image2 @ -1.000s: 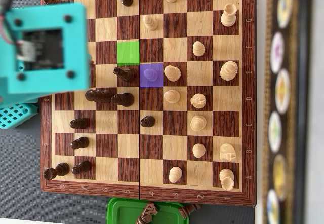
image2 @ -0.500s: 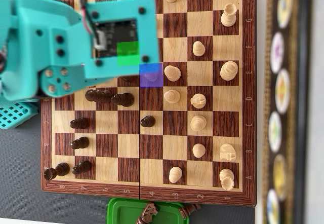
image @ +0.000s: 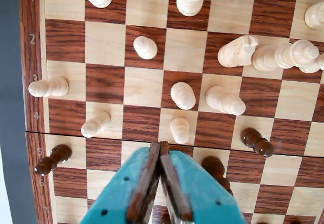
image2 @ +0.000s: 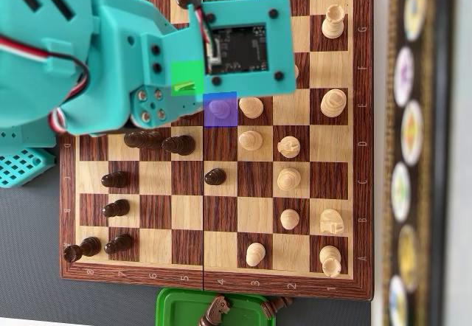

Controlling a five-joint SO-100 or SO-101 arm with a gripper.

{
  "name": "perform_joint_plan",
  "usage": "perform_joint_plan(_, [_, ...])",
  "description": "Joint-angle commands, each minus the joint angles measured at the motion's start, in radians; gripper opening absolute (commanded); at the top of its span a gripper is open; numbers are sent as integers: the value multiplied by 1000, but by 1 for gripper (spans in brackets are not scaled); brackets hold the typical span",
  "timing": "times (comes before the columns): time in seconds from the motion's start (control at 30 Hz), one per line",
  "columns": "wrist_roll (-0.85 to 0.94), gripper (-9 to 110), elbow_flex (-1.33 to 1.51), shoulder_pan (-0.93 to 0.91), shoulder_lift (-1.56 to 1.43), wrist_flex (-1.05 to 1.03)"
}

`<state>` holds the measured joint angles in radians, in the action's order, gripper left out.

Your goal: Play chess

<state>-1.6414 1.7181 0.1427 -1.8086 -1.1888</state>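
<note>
Hovering with jaws pressed together and empty, the tool (image: 161, 148) sits just short of a white pawn (image: 179, 129) in the wrist view. That pawn lies on the purple-tinted square (image2: 220, 109) of the chessboard (image2: 361, 134) overhead; a green-tinted square (image2: 186, 77) adjoins diagonally. Spreading the jaws before descending, then centring on one piece, would avoid toppling neighbours. Beyond: eleven white pieces visible, three dark nearer.

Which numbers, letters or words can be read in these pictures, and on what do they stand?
"1" to "7": left border of the chessboard, wrist view.
"A" to "H": the chessboard's right border, overhead view, faint.
Round discs at the right edge, overhead view: prints too blurred to read.
</note>
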Motion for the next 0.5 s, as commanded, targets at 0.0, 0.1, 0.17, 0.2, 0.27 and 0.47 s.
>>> perform_joint_plan(0.0, [6, 3, -57, 15, 9, 14])
perform_joint_plan(0.1, [6, 3, -84, 15, 37, 14])
perform_joint_plan(0.17, [8, 3, -106, 15, 64, 6])
perform_joint_plan(0.2, [8, 3, -115, 15, 80, 6])
perform_joint_plan(0.27, [8, 3, -132, 15, 104, 6])
perform_joint_plan(0.47, [9, 3, -138, 6, 120, 5])
